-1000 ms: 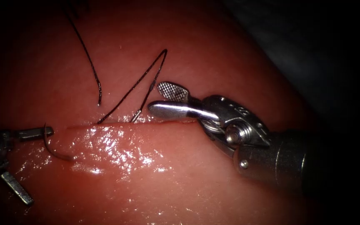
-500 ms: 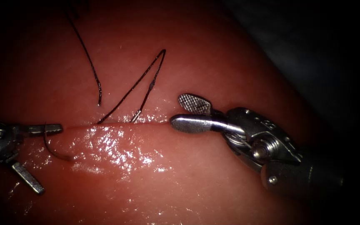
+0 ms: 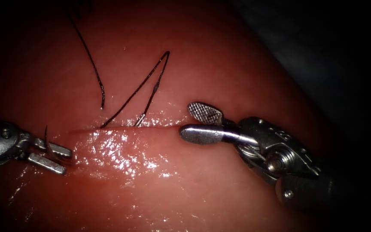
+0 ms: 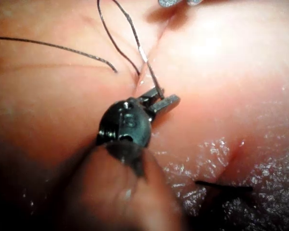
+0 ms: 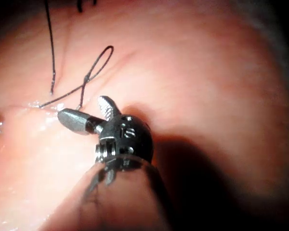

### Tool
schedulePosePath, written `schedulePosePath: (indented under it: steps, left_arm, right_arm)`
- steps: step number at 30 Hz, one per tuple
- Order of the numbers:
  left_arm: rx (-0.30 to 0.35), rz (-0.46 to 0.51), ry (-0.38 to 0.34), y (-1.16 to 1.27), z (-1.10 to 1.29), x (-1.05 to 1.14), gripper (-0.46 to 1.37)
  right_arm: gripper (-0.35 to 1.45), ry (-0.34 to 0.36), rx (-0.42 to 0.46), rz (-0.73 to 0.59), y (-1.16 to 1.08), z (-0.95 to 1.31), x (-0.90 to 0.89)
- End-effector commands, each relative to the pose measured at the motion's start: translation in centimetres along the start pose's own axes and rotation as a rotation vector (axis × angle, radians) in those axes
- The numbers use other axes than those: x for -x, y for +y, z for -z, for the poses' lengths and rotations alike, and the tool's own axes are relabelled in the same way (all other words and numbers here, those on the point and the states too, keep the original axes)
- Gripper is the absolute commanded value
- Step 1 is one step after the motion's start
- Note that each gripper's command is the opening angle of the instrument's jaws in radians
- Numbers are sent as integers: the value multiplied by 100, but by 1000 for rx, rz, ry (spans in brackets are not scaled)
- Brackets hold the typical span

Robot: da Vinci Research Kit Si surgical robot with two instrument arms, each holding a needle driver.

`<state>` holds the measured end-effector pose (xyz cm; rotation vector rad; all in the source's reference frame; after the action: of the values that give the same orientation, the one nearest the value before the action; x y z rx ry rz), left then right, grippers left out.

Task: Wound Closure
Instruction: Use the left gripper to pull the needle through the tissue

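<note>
The tissue (image 3: 220, 51) carries a horizontal cut (image 3: 117, 127). At the cut's left end the curved needle (image 3: 46, 132) rises out of the tissue just below the cut line, with its tip pointing up. My left tool (image 3: 66, 161) straddles the needle's exposed curve, its jaws narrowed to a small gap with the needle between them (image 4: 156, 89). Dark thread (image 3: 151, 79) loops above the cut and runs down to a short shiny stub (image 3: 139, 120) at the cut. My right tool (image 3: 187, 120) hovers over the cut's right part, jaws wide apart and holding nothing (image 5: 81, 108).
A second strand of thread (image 3: 89, 56) lies on the tissue above the cut, running toward the upper left. Wet glistening tissue (image 3: 121, 154) lies below the cut. The tissue falls away to darkness (image 3: 331, 51) at the right.
My left tool has moved right onto the needle, and its jaws have narrowed from wide apart to a small gap. My right tool has drawn back to the right along the cut, still open.
</note>
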<state>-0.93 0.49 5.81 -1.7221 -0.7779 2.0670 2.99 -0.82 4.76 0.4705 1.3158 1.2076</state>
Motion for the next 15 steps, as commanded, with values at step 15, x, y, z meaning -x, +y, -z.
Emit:
schedulePosePath:
  steps: [15]
  left_arm:
    - [125, -46, 20, 8, -21, -4, 26]
  right_arm:
    - [124, 2, -3, 3, 3, -2, 4]
